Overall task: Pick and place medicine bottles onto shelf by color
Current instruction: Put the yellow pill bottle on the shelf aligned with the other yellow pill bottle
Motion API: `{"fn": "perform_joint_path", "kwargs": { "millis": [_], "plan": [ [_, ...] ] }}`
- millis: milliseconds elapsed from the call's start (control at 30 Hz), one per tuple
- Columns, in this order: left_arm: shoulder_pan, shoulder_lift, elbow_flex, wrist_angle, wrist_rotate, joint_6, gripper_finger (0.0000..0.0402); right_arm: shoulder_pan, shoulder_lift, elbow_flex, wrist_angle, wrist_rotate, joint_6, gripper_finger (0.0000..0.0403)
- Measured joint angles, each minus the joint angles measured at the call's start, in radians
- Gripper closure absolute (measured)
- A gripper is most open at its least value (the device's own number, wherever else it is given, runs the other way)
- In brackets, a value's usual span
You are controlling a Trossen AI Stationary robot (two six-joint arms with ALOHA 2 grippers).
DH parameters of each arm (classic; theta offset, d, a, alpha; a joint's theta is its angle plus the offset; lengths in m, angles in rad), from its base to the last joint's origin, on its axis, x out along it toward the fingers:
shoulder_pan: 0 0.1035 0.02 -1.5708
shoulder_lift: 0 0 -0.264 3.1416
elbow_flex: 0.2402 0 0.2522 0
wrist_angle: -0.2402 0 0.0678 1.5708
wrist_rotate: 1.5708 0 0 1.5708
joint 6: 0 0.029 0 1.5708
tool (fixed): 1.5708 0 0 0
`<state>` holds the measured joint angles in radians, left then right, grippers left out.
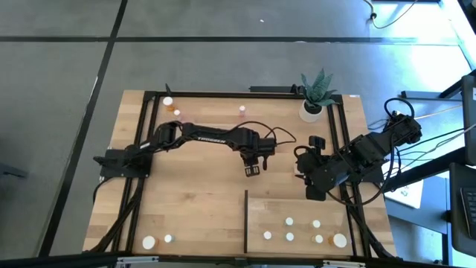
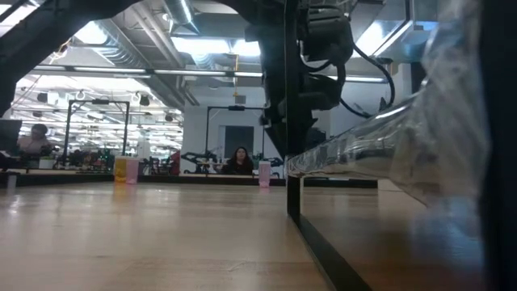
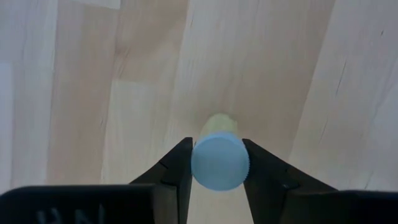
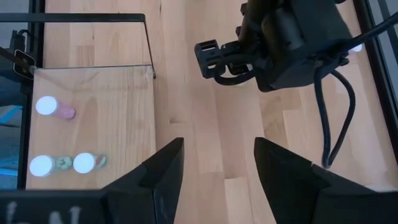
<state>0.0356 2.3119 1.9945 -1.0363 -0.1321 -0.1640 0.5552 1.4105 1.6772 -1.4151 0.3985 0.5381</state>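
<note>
My left gripper (image 1: 251,170) reaches to the table's middle, just beyond the shelf's far left corner, pointing down. It is shut on a small medicine bottle (image 3: 219,163) with a white cap and a pale body. The shelf (image 1: 297,208), a light-wood panel with a dark upright edge on its left side (image 1: 246,222), lies at the near right and carries several white-capped bottles (image 1: 290,237). My right gripper (image 4: 217,171) hangs open above the table by the shelf's far right corner, holding nothing. Other bottles stand at the far left (image 1: 168,100), far middle (image 1: 242,110) and near left (image 1: 149,242). My left gripper pinches the bottle's white cap (image 3: 199,165) between its two fingers (image 3: 177,167), one on each side of the cap's rim. The fingers come from above, pointing down. The bottle stands upright below them, body (image 3: 221,122) toward the table; whether its base touches the wood I cannot tell.
A white pot with a green plant (image 1: 314,109) stands at the far right. A thin dark frame (image 1: 223,94) runs around the work area. Bare wood lies between my left gripper and the shelf's upright edge. People sit in the room beyond the table (image 2: 240,160).
</note>
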Motion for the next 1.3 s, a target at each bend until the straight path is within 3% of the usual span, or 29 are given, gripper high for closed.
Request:
{"fn": "perform_joint_path", "kwargs": {
  "millis": [800,1300],
  "plan": [
    [-0.012,0.008,-0.004,0.016,0.0,0.115,0.0231,0.0,0.0,0.0,0.005,0.0,0.001,0.0206],
    [-0.021,-0.056,0.0,-0.038,-0.011,0.132,0.0232,0.0,0.0,0.0,0.006,0.0,0.003,0.0206]
  ]
}}
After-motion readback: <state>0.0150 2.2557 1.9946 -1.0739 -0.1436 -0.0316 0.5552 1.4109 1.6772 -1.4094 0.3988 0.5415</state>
